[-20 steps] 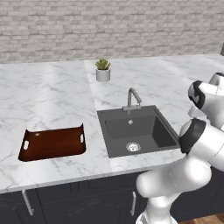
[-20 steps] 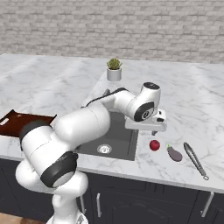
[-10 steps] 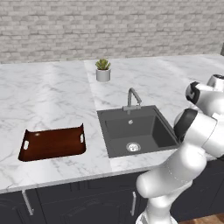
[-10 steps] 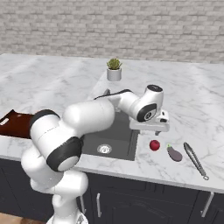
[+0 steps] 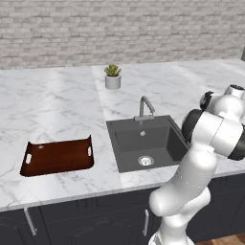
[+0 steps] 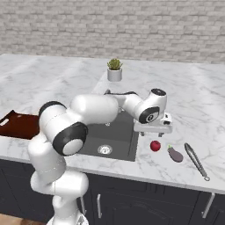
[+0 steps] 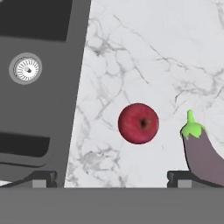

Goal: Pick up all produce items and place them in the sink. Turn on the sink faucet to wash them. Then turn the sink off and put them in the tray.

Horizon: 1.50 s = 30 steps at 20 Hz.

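Observation:
Two produce items lie on the marble counter right of the sink (image 6: 117,132): a round red apple (image 6: 155,146) (image 7: 138,123) and a purple eggplant (image 6: 175,154) (image 7: 202,153) with a green tip. My gripper (image 6: 153,132) (image 7: 113,179) hovers just above the apple, open, with nothing between its fingertips (image 7: 43,178). In the hand view the apple sits ahead of the fingers, nearer the right one, and the eggplant lies by the right one. The sink (image 5: 143,143) (image 7: 39,87) is dark grey, with the faucet (image 5: 145,107) at its back. The brown tray (image 5: 57,158) (image 6: 17,125) rests at the far left.
A potted succulent (image 5: 113,76) (image 6: 114,69) stands behind the sink. Metal tongs (image 6: 196,161) lie right of the eggplant near the counter's front edge. A grey brick wall runs along the back. Dark cabinets sit below the counter.
The arm has folded further over the sink's right side and the hand has dropped a little toward the apple. The jaws stayed open. The produce has not moved.

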Available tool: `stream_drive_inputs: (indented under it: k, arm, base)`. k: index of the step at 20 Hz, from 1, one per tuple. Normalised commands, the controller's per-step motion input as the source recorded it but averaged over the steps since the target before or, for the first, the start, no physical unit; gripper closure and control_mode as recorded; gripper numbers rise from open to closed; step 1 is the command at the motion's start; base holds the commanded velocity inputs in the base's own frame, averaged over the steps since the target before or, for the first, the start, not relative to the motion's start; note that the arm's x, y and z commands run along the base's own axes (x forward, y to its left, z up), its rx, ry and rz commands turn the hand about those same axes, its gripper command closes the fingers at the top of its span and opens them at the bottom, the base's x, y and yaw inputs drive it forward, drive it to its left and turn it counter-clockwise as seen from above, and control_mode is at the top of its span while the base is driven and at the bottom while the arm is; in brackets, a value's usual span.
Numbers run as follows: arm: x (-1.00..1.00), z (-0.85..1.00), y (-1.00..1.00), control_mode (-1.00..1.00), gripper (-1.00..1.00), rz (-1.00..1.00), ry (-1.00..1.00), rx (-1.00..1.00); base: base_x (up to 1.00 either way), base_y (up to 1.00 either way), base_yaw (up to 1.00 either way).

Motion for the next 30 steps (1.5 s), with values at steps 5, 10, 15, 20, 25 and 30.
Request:
stream_drive_inputs:
  k: [5, 10, 15, 20, 25, 30]
  arm:
    - [0.26, -0.28, -0.05, -1.00, -1.00, 0.02, 0.00, 0.00]
    - [0.18, -0.27, -0.24, -1.00, -1.00, 0.05, 0.00, 0.00]
    - [0.17, -0.22, -0.20, -1.00, -1.00, 0.04, 0.00, 0.00]
    - [0.03, -0.22, -0.03, -1.00, -1.00, 0.03, 0.00, 0.00]
    - [0.00, -0.22, 0.01, -1.00, -1.00, 0.00, 0.00, 0.00]
    - [0.00, -0.22, 0.14, -1.00, -1.00, 0.00, 0.00, 0.00]
  base:
    - [0.00, 0.00, 0.00]
    - [0.00, 0.00, 0.00]
    - [0.00, 0.00, 0.00]
    - [0.00, 0.00, 0.00]
    - [0.00, 0.00, 0.00]
    - [0.00, 0.00, 0.00]
